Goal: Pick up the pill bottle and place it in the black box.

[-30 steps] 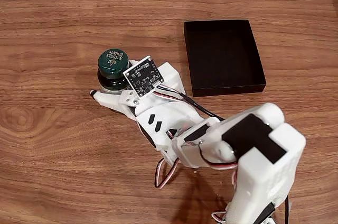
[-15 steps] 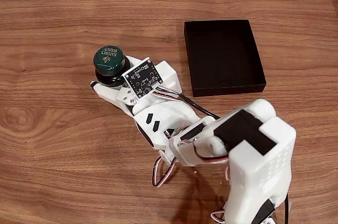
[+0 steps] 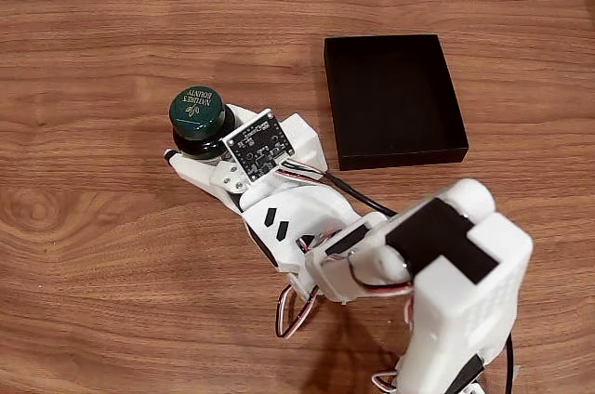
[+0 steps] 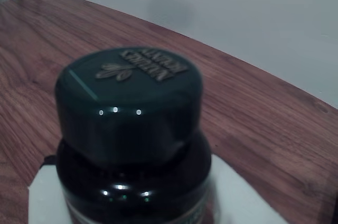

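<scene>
Plainly upright — pill bottle (image 3: 197,117), cap skyward

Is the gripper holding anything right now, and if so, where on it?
The gripper appears closed on the pill bottle, gripping its dark body below the green cap. The contact itself is hidden, so the hold looks likely, not certain.

We saw the gripper (image 3: 191,154) closed round the pill bottle (image 3: 198,122), cap up, w/ a white finger (image 3: 191,169) on either side. Black box (image 3: 393,99) sat well apart, to the gripper's right, on the wood table (image 3: 93,255).
</scene>
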Available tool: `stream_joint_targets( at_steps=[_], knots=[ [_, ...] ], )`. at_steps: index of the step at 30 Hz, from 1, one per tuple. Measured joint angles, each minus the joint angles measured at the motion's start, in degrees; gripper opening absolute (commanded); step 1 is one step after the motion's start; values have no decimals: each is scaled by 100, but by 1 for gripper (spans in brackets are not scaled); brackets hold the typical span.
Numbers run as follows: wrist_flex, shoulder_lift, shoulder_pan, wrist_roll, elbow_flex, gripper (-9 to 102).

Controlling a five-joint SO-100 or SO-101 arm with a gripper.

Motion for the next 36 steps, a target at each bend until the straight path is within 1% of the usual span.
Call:
stream_joint_targets(
  at_steps=[8, 18, 27, 31, 36],
  knots=[
    [-185, 519, 387, -176, 105, 16],
    [-589, 536, 1248, -229, 141, 16],
    [-1529, 536, 2101, -510, 158, 14],
    [-1723, 510, 2426, -527, 158, 14],
    [-1898, -44, 2751, -527, -123, 14]
  ],
)
